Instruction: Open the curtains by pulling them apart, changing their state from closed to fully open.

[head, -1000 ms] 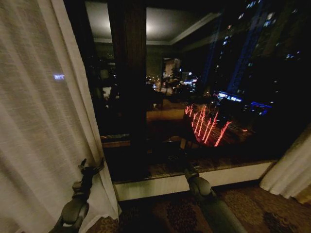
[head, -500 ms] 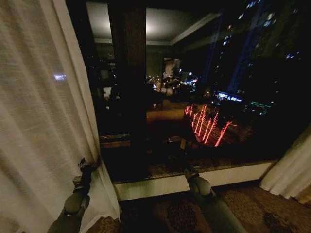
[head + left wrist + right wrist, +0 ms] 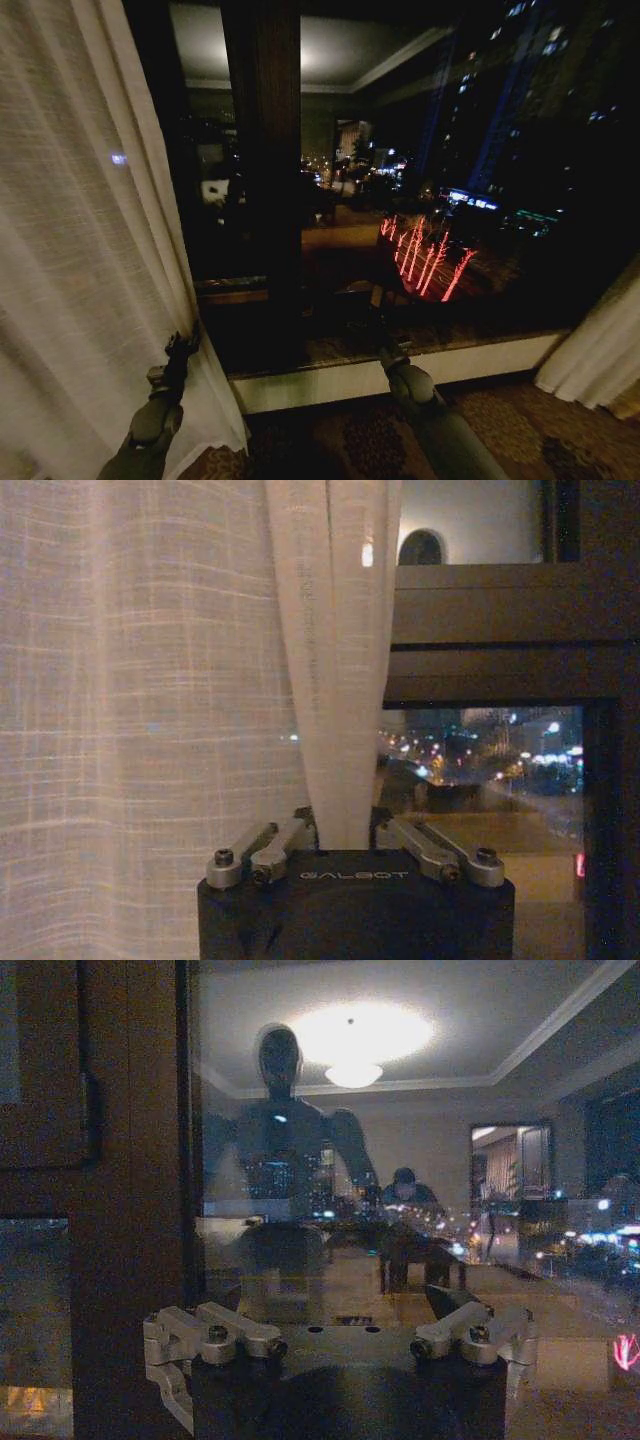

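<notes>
At the far left of the head view, the left panel of the sheer cream-white pleated curtains hangs drawn aside, covering that whole side of the window from top to floor. Its inner edge falls down towards the left gripper, which sits low at that hem, arm reaching up from below. And look at the left wrist view: a gathered fold of the cream fabric runs straight down into the left gripper, and the fingers are drawn in on it from both sides, pinching that fold between them.

Moving right, the dark wooden window frame post stands upright just beside the curtain edge, and past it the bare night-time glass shows city lights and red glowing streaks. Below runs the pale window sill, with the patterned carpet under it.

Centre-right, the right gripper is raised in front of the glass, well apart from any fabric. In the right wrist view its silver fingers are spread wide with nothing between them, facing the pane.

At the far right, low in the corner, the other cream-white curtain panel is bunched against the edge.
</notes>
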